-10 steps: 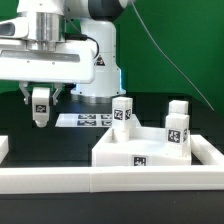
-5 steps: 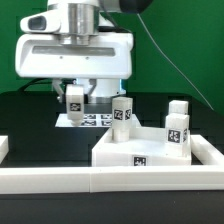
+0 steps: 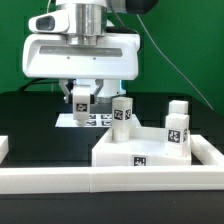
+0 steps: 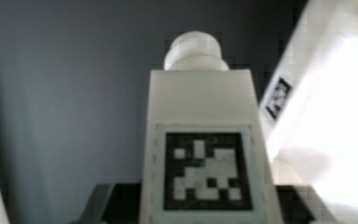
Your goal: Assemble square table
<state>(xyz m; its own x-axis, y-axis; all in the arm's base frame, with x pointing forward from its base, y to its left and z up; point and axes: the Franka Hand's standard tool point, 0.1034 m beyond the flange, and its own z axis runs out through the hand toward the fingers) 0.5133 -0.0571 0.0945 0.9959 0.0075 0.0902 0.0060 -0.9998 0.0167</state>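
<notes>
Table leg (image 3: 80,101): small rigid white plastic block, judged light and smooth-sided; held by its flat sides in narrowed jaws, above the counter (image 3: 40,130), at ten o'clock from the square top (image 3: 120,152).

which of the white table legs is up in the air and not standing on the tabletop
The leg clamped in the gripper, hanging above the black surface at the exterior view's left. The other three legs stand upright on the square top.
</notes>
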